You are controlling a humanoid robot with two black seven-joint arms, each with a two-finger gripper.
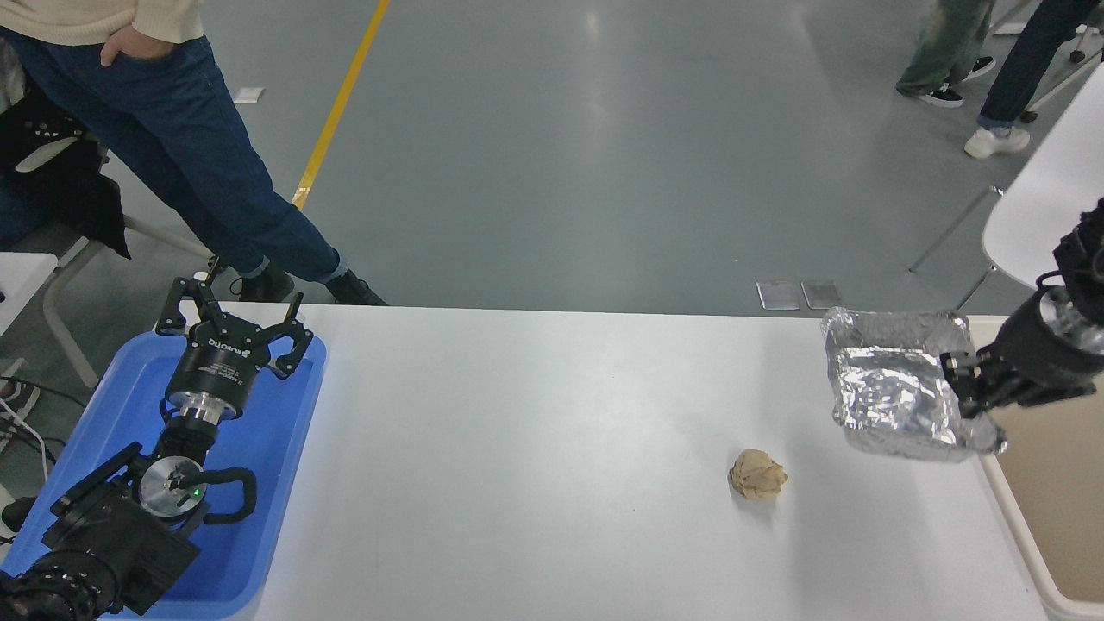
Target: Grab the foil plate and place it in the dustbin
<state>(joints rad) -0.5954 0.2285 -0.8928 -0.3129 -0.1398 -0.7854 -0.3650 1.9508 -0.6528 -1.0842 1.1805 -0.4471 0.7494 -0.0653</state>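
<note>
Nearest us, we log the left end effector (231, 321), parked with fingers spread above the blue tray (278, 483) at the lower left. On the white surface (535, 466) we list a crumpled brown paper ball (757, 474). Beyond it, at the right, we note the right end effector (973, 385) clamped on the foil plate (893, 388), held clear above the surface's far right corner, beside the dustbin (1044, 517).

I note a shiny silver crinkled foil plate (893, 392), brown crumpled paper ball (757, 474), flat blue plastic tray (276, 431), white table (535, 466).
</note>
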